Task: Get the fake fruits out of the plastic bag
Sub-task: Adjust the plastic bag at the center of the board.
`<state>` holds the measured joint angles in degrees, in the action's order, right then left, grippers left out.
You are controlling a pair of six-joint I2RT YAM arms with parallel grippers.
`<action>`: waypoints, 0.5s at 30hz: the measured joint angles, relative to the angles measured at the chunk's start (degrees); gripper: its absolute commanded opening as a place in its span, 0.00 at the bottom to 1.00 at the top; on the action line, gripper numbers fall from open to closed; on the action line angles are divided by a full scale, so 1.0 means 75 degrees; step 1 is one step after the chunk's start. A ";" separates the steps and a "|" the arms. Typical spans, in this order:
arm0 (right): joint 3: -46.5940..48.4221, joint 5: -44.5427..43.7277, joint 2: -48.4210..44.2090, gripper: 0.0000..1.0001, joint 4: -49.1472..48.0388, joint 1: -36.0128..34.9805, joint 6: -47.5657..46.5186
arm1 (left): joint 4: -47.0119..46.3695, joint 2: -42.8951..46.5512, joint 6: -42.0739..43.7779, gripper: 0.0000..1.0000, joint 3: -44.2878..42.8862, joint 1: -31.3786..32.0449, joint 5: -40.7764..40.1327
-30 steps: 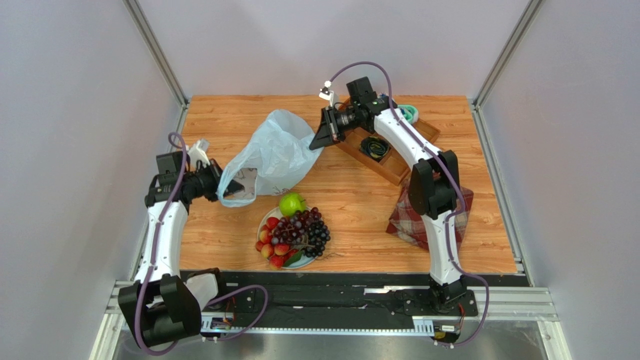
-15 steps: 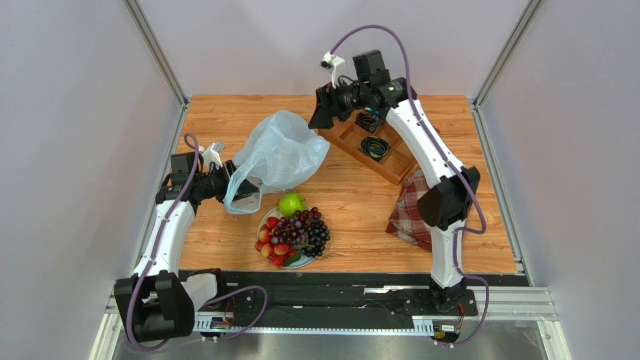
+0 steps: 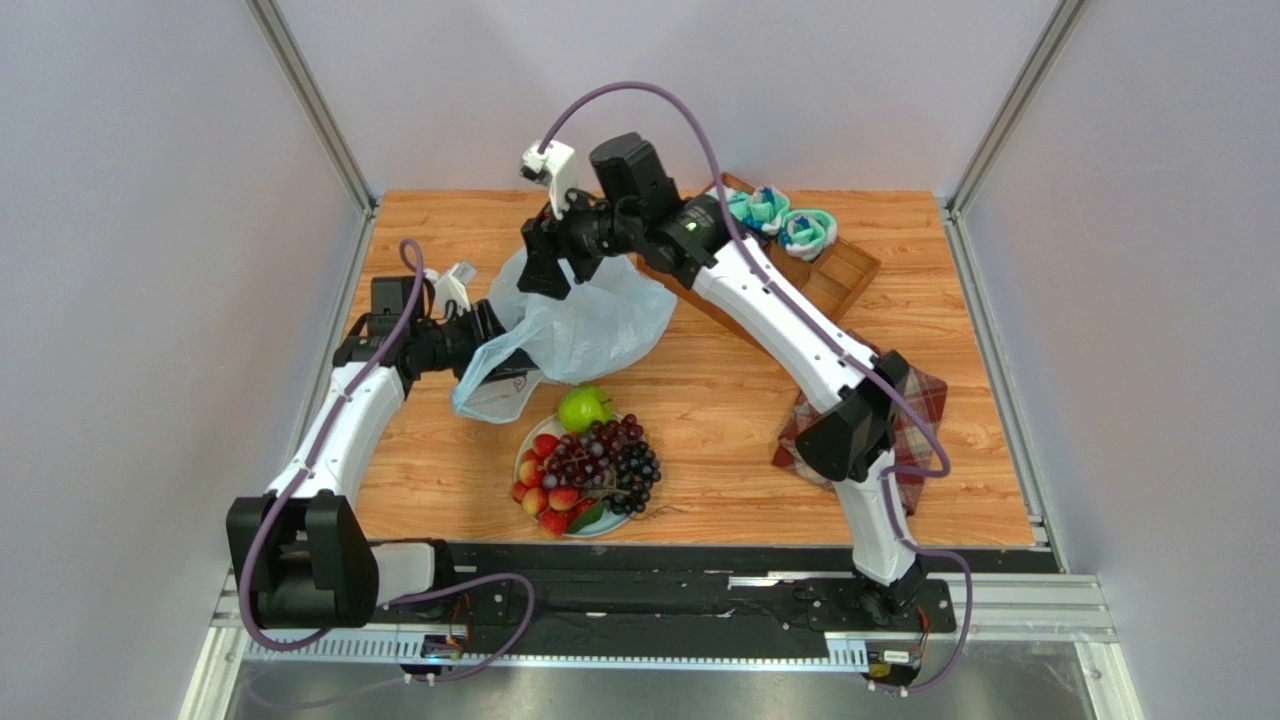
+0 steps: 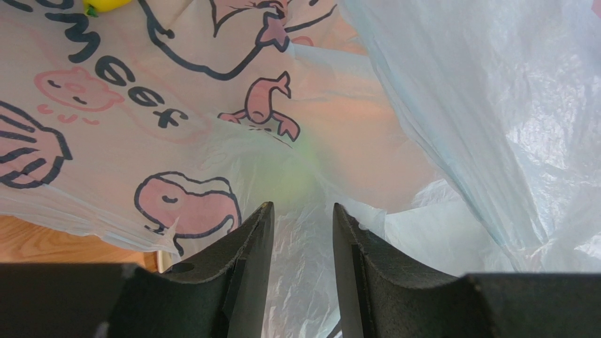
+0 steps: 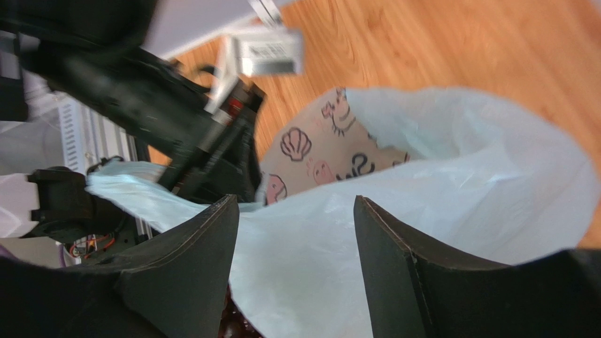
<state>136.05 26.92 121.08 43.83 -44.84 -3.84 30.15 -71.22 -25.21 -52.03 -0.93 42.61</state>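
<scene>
Left claw (image 4: 302, 208): narrowly parted, at the plastic bag (image 4: 458, 105) mouth.
Right claw (image 5: 295, 204): wide, empty, above it.
Our move: we pinch nothing yet, the right claw moving fast.

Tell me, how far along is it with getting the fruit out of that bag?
No fruit taken out yet: a green apple, grape bunch and red fruits sit on the plate, outside the plastic bag. In hand: the left gripper and right gripper, both open, are at the bag. Left: a yellow bit shows by the bag's print, maybe a fruit to take out.
</scene>
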 measured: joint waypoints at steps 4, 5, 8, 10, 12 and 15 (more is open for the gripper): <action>-0.0819 -0.0085 0.0388 0.49 0.0224 0.0105 0.0108 | 0.0038 0.0178 -0.0023 0.49 0.0000 0.0000 -0.0207; -0.1241 -0.0087 0.0382 0.47 0.0382 0.0154 0.0073 | 0.0070 0.0254 -0.0015 0.50 0.0000 0.0000 -0.0318; -0.2664 -0.0181 0.0079 0.45 0.0679 0.0396 -0.0294 | 0.0146 0.0425 0.0035 0.51 -0.0003 0.0000 -0.0560; -0.3759 -0.0358 -0.0321 0.44 0.0959 0.0734 -0.0580 | 0.0181 0.0431 0.0061 0.51 -0.0029 0.0000 -0.0638; -0.4639 -0.0586 -0.0758 0.44 0.1160 0.1326 -0.0804 | 0.0201 0.0364 0.0067 0.52 -0.0093 0.0000 -0.0656; -0.5336 -0.1052 -0.1300 0.43 0.1236 0.2358 -0.1029 | 0.0166 0.0108 0.0093 0.52 -0.0254 0.0006 -0.0653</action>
<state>96.03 19.03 111.33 53.10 -27.16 -11.55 31.40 -70.41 -24.51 -53.93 -0.89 37.71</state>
